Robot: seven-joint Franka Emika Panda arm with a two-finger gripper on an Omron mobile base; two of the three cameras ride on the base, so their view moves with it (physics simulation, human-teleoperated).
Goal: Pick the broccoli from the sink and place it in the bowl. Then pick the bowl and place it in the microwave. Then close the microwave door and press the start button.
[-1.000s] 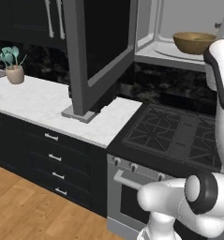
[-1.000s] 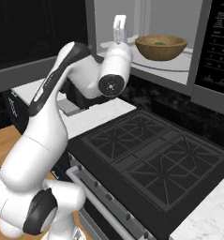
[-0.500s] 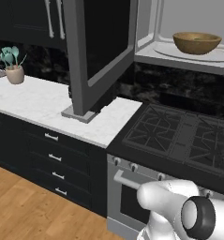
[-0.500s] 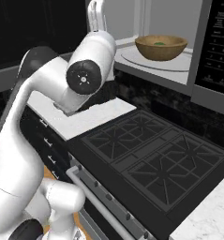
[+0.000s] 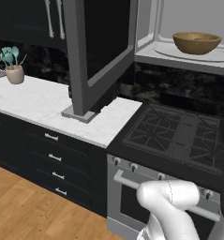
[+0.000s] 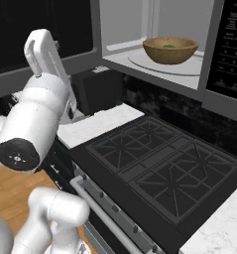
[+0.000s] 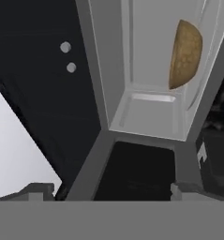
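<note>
Task well along, judging by layout: bowl [image 6: 170, 49] already inside microwave [image 6: 154, 30], sitting on round glass turntable [image 6: 140, 60]. Green speck at bowl's centre in right base view, likely the broccoli [image 6: 168, 46], too small to be sure. So pick-and-place steps look done. Left: shut microwave door [image 5: 97, 51], then press start button.

Door wide open, swung out to the left over the white marble table [image 5: 48, 105]; dark glass panel in grey frame, lower corner reaching down almost to the table top, contact unclear. Hand view, rolled sideways: dark cabinet front on the left w/ two small pale dots, door's dark inner face at bottom centre, light grey cavity in the middle, bowl seen edge-on against turntable at right.

Bowl: round, shallow, light-brown wood, upright, roughly centred on turntable, well inside cavity, clear of door's swing as far as visible. Same bowl in left base view, upper right.

Control panel [image 6: 230, 44] on microwave's right side, dark w/ rows of small labels; start button not legible.

Gripper: two dark tips barely poking up at bottom of hand view, well apart; so fingers spread, nothing between them. Arm's white links raised at left of right base view, beside the door. Black gas stove [image 6: 154, 173] below microwave.
</note>
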